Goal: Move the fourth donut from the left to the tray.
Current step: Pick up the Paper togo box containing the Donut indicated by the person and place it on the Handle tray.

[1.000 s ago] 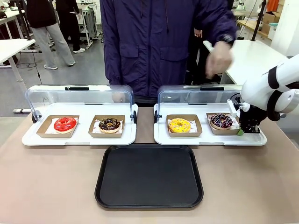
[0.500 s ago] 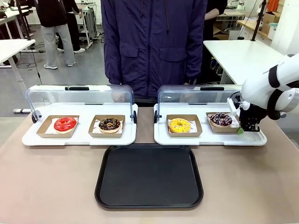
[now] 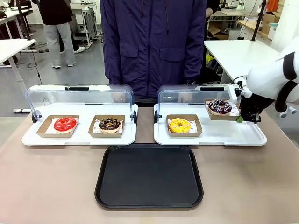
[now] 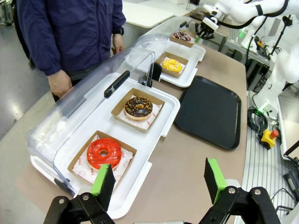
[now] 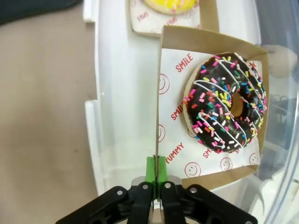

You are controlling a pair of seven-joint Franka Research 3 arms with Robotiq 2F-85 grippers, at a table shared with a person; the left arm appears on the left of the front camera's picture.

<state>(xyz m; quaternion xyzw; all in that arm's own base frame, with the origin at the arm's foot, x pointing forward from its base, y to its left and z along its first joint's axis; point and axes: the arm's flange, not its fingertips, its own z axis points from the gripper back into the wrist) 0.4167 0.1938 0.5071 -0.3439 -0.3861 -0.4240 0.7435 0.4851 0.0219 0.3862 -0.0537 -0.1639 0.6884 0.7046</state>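
Fourth donut (image 3: 219, 107), in its brown cardboard holder (image 3: 221, 115), is held raised above the right white display tray (image 3: 210, 135). Holder's edge is pinched by the right tool (image 5: 156, 173), closed tight on it. Left tool (image 4: 159, 179) is spread wide, holding nothing. Black tray (image 3: 149, 176) lies near, on the worktop (image 3: 46, 182).

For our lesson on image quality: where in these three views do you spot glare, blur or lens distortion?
Front view: the clear lid shows pale reflections; the scene is sharp. Left wrist view: wide-angle bending tilts the table, and glare streaks the near lid. Right wrist view: the donut is crisp, while the right gripper at the bottom edge looks soft and the lid's curved edge at right smears.
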